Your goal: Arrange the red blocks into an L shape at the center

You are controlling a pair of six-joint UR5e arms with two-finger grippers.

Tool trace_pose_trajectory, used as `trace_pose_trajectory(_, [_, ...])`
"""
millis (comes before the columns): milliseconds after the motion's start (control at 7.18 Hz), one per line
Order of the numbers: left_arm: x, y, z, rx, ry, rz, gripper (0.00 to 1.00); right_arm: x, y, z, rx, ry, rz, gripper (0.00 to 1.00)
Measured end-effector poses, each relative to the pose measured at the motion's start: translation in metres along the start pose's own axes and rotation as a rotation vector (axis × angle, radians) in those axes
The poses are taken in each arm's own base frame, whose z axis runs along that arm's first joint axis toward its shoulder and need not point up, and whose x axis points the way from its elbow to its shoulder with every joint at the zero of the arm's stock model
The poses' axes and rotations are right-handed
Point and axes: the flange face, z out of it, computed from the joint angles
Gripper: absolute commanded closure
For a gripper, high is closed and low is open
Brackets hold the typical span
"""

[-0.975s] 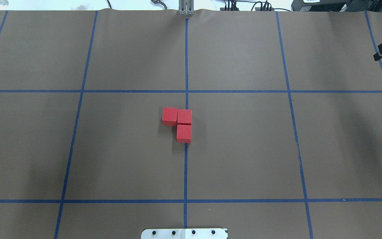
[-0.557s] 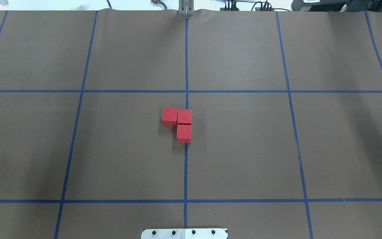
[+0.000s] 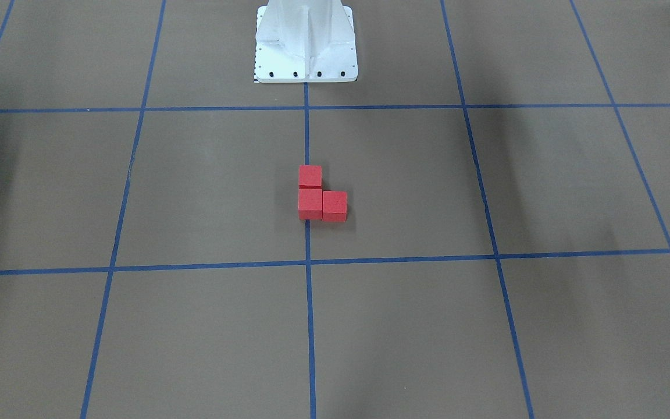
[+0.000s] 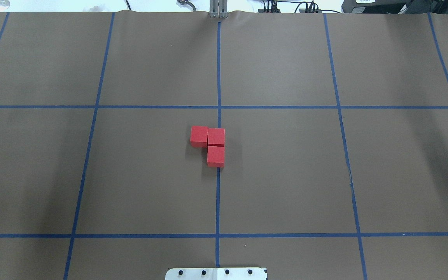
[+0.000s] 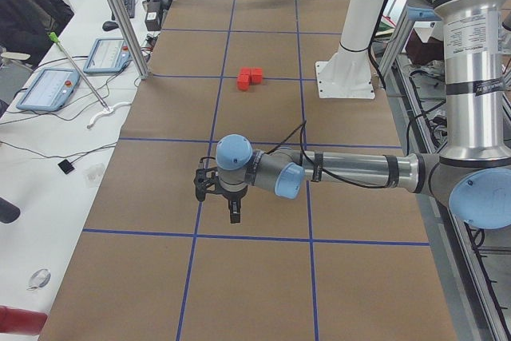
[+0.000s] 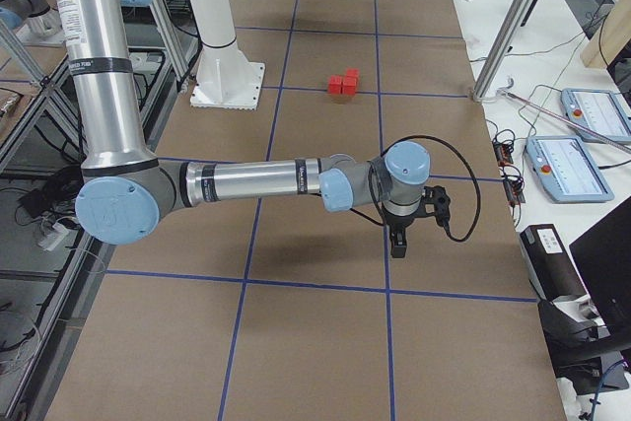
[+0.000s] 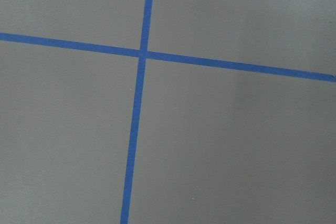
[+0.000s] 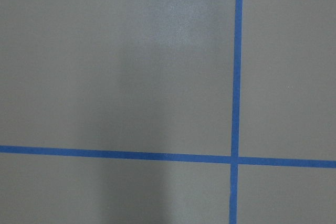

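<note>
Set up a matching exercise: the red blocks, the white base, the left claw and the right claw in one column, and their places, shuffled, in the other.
Column one
1. red blocks
2. white base
3. left claw
4. right claw

Column two
A. Above the brown paper toward the robot's right end, far from the blocks
B. Touching in an L on the middle blue tape line
C. On the robot's side, where the middle line ends
D. Above the paper toward the robot's left end, far from the blocks

Pairs: 1-B, 2-C, 3-D, 4-A
</note>
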Motion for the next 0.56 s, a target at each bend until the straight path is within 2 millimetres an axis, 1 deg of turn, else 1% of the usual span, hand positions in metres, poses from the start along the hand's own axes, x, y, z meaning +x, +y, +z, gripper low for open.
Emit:
trace_pose_trajectory(279, [-0.017, 0.0, -0.013, -0.013, 0.019, -0.028, 0.0, 0.009, 0.0, -0.005, -0.017, 0.006, 0.039, 0.0])
trace_pose_trajectory(557, [-0.03, 0.002, -0.019, -0.048, 0.014, -0.049, 0.0, 0.017, 0.003, -0.008, -0.038, 0.01, 0.079, 0.0])
